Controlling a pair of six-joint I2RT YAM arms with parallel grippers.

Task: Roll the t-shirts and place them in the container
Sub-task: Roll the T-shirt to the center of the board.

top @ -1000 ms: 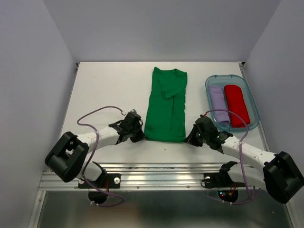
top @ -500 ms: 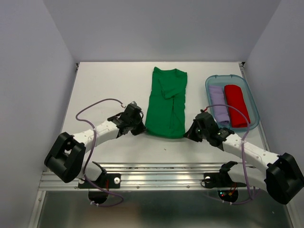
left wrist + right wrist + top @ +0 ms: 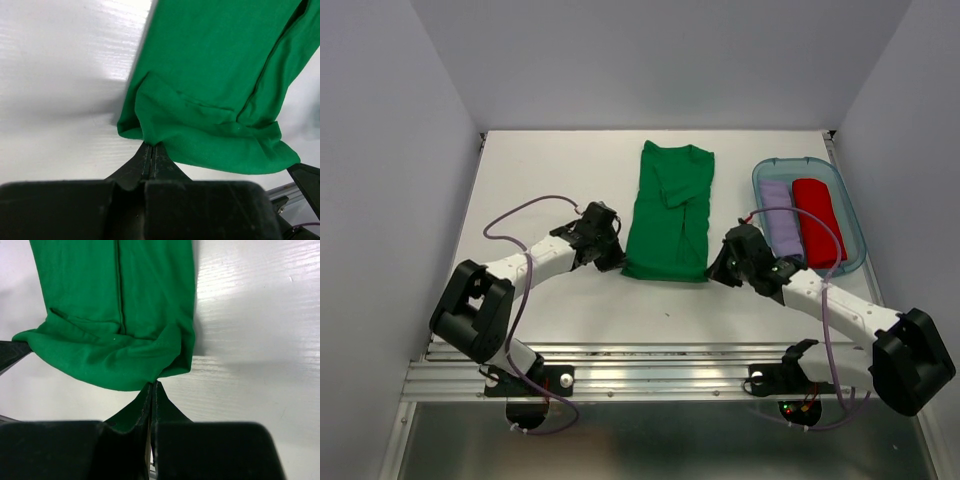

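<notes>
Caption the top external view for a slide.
Left hand and right hand pinch the green t-shirt at its near hem; lilac shirt, red shirt in blue bin.

Pretty standard twin setup here: the left arm (image 3: pixel 535 262) and right arm (image 3: pixel 830 305) are the same build, white tube-like links with chunky black joints, and a thin purple cable (image 3: pixel 548 198) loops off each one. Up close, the left gripper (image 3: pixel 151 148) and right gripper (image 3: pixel 152 386) are matte black, each with 2 flat fingers tapering to a thin wedge.
</notes>
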